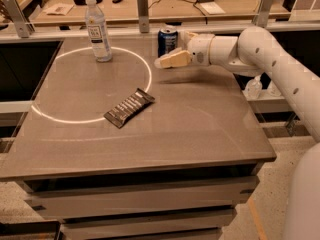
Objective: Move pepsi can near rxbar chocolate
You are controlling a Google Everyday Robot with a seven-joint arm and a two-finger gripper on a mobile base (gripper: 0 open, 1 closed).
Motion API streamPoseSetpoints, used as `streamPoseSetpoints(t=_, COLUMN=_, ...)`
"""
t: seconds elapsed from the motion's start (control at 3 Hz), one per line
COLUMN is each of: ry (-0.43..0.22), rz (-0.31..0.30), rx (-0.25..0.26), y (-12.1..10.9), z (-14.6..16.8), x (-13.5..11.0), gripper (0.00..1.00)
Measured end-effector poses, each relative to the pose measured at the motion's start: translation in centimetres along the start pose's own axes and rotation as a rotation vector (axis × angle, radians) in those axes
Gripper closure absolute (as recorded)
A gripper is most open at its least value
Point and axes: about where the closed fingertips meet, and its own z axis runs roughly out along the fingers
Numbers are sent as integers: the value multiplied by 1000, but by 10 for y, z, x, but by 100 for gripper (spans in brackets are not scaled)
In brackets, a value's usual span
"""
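Note:
The pepsi can [166, 38] stands upright at the back of the table, dark blue with a silver top. The rxbar chocolate [129, 107] lies flat near the middle of the table, on the rim of a white circle. My gripper [169, 50] reaches in from the right at the can. It is open, with the near finger [170, 60] just in front of the can and the far finger in view to the right of it. The can stands on the table.
A clear plastic bottle [98, 30] stands at the back left inside the white taped circle [148, 77]. The table's back edge has a rail with metal posts [143, 5]. Another desk with clutter lies behind it.

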Motion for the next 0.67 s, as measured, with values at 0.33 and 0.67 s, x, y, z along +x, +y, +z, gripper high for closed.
streamPoseSetpoints(t=0.33, ry=1, rz=-10, rx=-26, y=5, z=14, x=-2, gripper=18)
streamPoseSetpoints(t=0.67, ry=5, rz=-19, rx=-49, y=9, z=20, x=-3, gripper=41)
